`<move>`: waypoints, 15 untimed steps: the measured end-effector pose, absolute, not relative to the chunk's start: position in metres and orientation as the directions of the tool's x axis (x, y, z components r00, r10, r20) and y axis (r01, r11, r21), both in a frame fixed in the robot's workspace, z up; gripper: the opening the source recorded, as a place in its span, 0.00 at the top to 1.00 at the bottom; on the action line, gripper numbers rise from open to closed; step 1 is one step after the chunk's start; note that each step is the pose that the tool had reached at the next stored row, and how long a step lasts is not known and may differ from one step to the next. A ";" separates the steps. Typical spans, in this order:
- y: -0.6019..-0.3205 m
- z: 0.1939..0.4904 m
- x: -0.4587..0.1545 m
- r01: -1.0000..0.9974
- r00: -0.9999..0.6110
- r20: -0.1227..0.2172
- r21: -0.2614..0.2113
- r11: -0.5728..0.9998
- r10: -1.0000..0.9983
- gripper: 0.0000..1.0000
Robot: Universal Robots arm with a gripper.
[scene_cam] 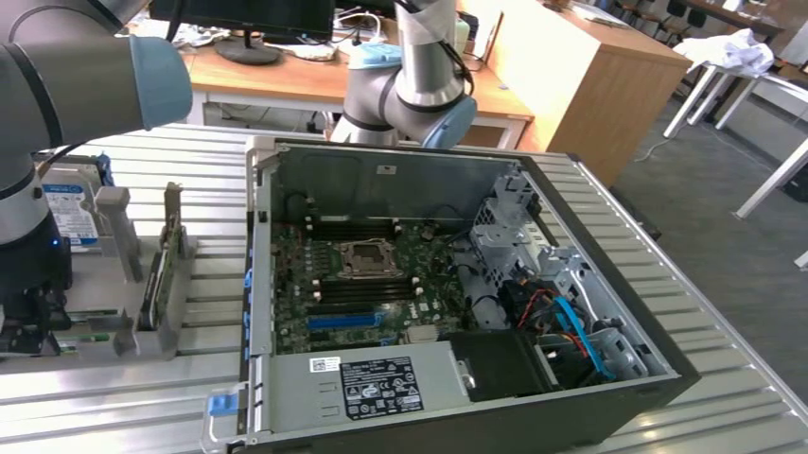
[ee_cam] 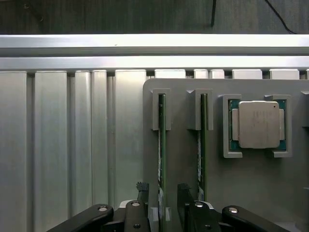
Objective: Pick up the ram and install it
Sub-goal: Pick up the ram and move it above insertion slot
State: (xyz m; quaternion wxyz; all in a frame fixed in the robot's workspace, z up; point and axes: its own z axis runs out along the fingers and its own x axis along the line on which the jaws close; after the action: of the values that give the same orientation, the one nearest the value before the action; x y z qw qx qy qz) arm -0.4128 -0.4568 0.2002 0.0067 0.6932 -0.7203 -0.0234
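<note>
Your end effector (ee_cam: 162, 193) is open, and its two dark fingers (ee_cam: 143, 193) stand one on each side of the ram (ee_cam: 161, 145). There is a clear gap on both sides, so nothing is gripped and neither finger touches it yet.

The ram stands on its thin edge in a grey holder (ee_cam: 181, 145) on the ribbed aluminium desk (ee_cam: 72, 145). Its long axis runs straight away from the fingers, and its far end is seated in a small bracket. The finger faces lie parallel to the board's flat sides, so the grip line crosses its thickness, not its length. That alignment is the relation to watch.

A second stick (ee_cam: 203, 145) stands parallel just beside it, outside one finger. Beyond that, a processor (ee_cam: 259, 124) lies flat in its own nest.

The wrist view gives you this straddle but not the destination. The exterior view supplies it: the open computer case (scene_cam: 657, 364), with its motherboard (scene_cam: 360, 284), lies well apart toward the exterior view's right. The arm (scene_cam: 76, 76) reaches down at that view's left, near a hard drive (scene_cam: 70, 213). There the fingers themselves are too dark to judge.
</note>
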 end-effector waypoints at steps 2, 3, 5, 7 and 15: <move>-0.457 0.200 -0.413 -0.998 -0.039 -0.023 0.043 0.038 -0.999 0.63; -0.457 0.200 -0.413 -0.998 -0.039 -0.023 0.043 0.038 -0.999 0.63; -0.457 0.200 -0.413 -0.998 -0.039 -0.023 0.043 0.038 -0.999 0.63; -0.457 0.200 -0.413 -0.998 -0.039 -0.023 0.043 0.038 -0.999 0.63; -0.458 0.200 -0.407 -0.998 -0.039 -0.023 0.044 0.038 -0.999 0.63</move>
State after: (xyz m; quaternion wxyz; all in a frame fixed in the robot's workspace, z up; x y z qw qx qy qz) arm -0.4072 -0.4578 0.2002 0.0070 0.6932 -0.7203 -0.0237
